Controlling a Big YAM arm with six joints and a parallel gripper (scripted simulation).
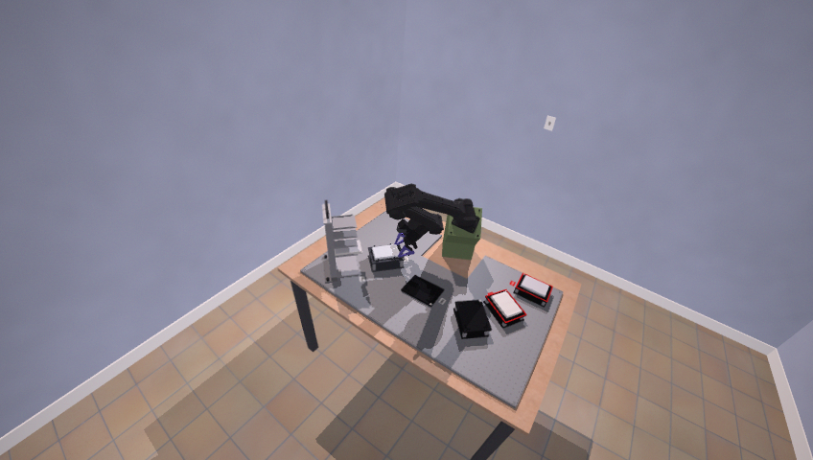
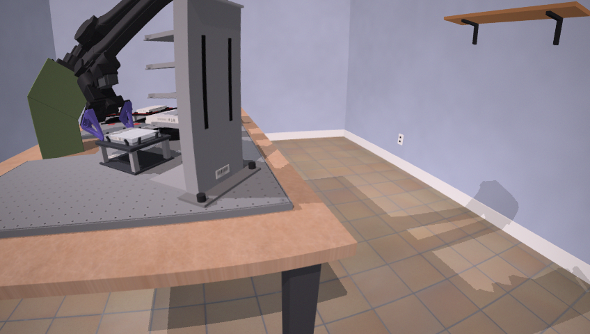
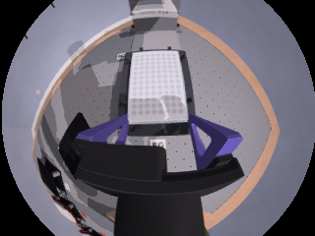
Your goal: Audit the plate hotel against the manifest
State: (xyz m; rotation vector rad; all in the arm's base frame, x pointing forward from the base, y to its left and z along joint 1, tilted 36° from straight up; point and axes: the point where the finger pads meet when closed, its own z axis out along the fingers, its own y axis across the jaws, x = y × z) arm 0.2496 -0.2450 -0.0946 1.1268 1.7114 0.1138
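Note:
A white well plate (image 1: 383,251) (image 2: 131,134) (image 3: 157,84) lies flat on a raised black nest (image 1: 385,265) (image 2: 133,156) in front of the plate hotel H1 (image 1: 340,243) (image 2: 209,94). My gripper (image 1: 403,248) (image 2: 110,120) (image 3: 158,117) is closed on the plate, with its purple fingers on either side of the plate's near short end, level with the plate. The fingers touch the plate's sides. The hotel is a grey tower with several shelves. A white plate (image 2: 164,119) shows in a low slot.
Two red-rimmed quarantine nests (image 1: 505,307) (image 1: 534,287) at the right each hold a white plate. A flat black nest (image 1: 422,289) and another black nest (image 1: 472,316) lie mid-deck. The arm's green base (image 1: 460,239) stands behind.

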